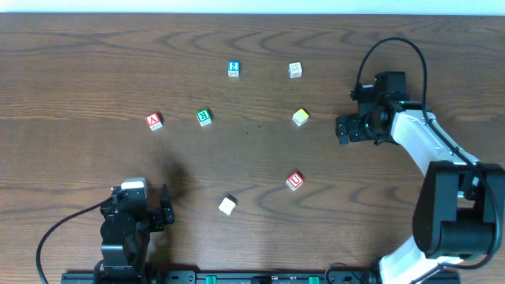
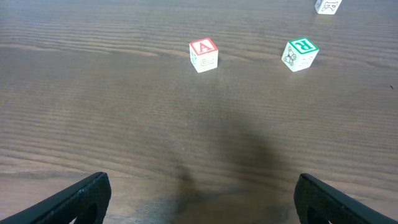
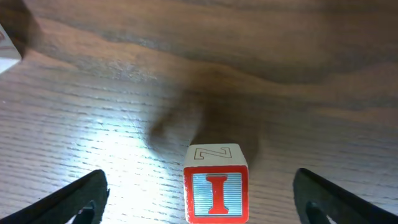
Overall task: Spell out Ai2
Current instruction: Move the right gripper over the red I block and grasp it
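We see I block (image 3: 215,186) cut off at bottom edge of right wrist view: red I on front, faint Z outline on top. It sits in line with gap of right gripper (image 1: 342,128), fingers spread, no contact. Cropped block (image 3: 7,53) at left edge is unreadable to us. A block (image 2: 203,55) lies ahead of left gripper (image 2: 199,202), also spread, with green R block (image 2: 300,54) near it.

Dark wood-grain table (image 1: 79,63), red A block (image 1: 155,121) and green block (image 1: 204,117) centre left, blue block (image 1: 233,69) and pale block (image 1: 295,70) upper centre, yellow block (image 1: 300,117) right of centre, red block (image 1: 294,181) and white block (image 1: 227,205) lower centre, all apart.
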{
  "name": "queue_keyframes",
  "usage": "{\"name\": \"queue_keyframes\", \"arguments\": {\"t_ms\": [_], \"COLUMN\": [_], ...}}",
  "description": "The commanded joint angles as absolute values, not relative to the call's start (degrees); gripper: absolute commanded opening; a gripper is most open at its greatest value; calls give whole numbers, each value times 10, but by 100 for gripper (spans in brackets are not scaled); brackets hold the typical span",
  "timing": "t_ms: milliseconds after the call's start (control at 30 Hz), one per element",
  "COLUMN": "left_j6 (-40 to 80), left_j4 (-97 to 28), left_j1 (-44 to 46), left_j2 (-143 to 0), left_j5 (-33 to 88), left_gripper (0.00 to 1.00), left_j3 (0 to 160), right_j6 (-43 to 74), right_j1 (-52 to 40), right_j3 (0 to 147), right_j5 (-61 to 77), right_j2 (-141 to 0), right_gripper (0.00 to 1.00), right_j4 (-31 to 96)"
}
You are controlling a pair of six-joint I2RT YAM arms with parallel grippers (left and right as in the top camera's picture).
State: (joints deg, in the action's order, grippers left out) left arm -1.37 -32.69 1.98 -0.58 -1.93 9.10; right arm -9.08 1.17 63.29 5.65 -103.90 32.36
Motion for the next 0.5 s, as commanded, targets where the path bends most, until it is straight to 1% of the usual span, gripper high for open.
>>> {"name": "queue_keyframes", "arguments": {"t_ms": [0,300,467], "left_j6": [-17,-17,-17], "left_j4": [-326,-326,-326], "left_j1": [18,18,18], "left_j2": [-2,-2,-2], "left_j5": [-28,-28,-28], "left_gripper": [95,95,95], "left_j3": [85,85,85], "right_j6": [-99,-100,-100], "right_j1": [15,15,15], "right_j3": [644,644,644], "right_j5": [48,27,22], "right_j2": [-1051,-1060,-1072], "right_gripper": [93,86,80], "right_j4": [327,328,328]}}
